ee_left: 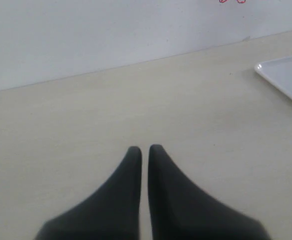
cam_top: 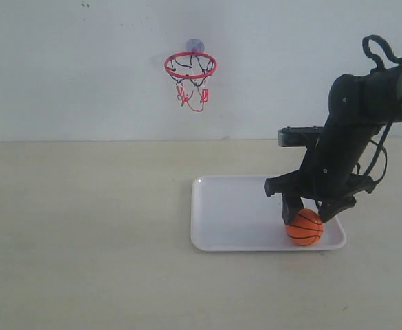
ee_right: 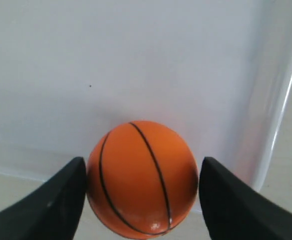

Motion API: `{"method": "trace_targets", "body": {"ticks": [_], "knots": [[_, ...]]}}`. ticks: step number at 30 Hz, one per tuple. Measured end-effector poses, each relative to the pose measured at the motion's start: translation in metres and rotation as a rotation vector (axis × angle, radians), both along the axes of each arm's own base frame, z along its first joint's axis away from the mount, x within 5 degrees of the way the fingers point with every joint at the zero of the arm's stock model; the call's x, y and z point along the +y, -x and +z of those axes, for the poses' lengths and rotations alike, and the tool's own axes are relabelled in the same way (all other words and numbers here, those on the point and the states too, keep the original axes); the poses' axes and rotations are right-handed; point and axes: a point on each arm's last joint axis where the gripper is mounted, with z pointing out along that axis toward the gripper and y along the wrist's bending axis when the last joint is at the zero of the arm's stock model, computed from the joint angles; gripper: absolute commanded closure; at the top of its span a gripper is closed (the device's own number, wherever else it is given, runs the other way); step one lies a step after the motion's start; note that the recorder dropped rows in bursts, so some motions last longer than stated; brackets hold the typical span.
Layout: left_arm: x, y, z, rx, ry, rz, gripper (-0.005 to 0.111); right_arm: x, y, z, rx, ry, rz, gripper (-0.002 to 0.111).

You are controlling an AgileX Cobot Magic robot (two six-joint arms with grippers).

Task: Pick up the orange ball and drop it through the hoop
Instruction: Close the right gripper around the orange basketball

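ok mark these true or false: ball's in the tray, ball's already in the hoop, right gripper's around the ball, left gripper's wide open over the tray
1. The orange ball lies in the white tray. True; it sits near one corner.
2. The ball is in the hoop. False: the hoop on the wall holds nothing, and the ball is down in the tray.
3. The right gripper has a finger against each side of the ball. True.
4. The left gripper is wide open over the tray. False: its fingers are nearly together, over the table, with the tray off to one side.
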Motion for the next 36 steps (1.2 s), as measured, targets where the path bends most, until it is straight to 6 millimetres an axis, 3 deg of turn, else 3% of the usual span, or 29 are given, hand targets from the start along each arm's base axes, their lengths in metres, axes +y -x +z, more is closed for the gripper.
{"method": "trace_targets", "body": {"ticks": [13,16,23,36], "knots": [[0.0,0.0,0.0,0.0,0.0,0.0,0.103,-0.001,0.001,-0.002,0.012,0.008,0.004,0.048],[0.0,0.0,0.0,0.0,0.0,0.0,0.103,-0.001,0.001,-0.003,0.016,0.009,0.004,0.061],[0.0,0.0,0.0,0.0,0.0,0.0,0.103,0.0,0.0,-0.004,0.022,0.005,-0.018,0.106],[0.0,0.0,0.0,0.0,0.0,0.0,0.103,0.002,-0.004,0.006,0.066,0.009,-0.014,0.108]]}}
